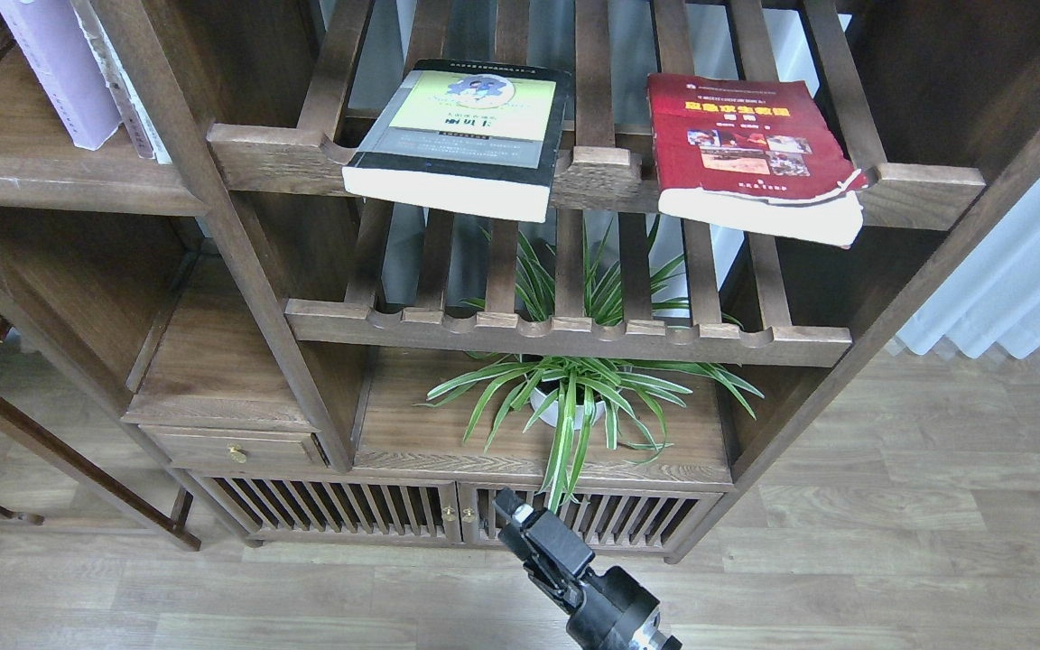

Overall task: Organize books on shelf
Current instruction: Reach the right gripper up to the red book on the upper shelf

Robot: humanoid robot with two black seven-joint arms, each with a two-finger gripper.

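Note:
The thick black-edged book point(466, 126) with its yellow-green and grey cover lies flat on the upper slatted rack, its front end overhanging the rail. The thick red book point(746, 144) lies flat to its right, also overhanging. The thin lavender-white book point(55, 72) stands in the dark-brown shelf compartment point(23, 167) at the upper left. My right gripper point(513, 507) is low at the bottom centre, far below the books and in front of the cabinet doors. It is dark and seen lengthwise from above, and it holds nothing that I can see. My left gripper is out of view.
A thin worn whitish-spined book point(127, 104) leans beside the lavender one. A potted spider plant point(574, 397) stands on the board under the lower slatted rack point(565, 338). A small drawer point(231, 449) sits at the lower left. White curtains point(1016, 271) hang at the right.

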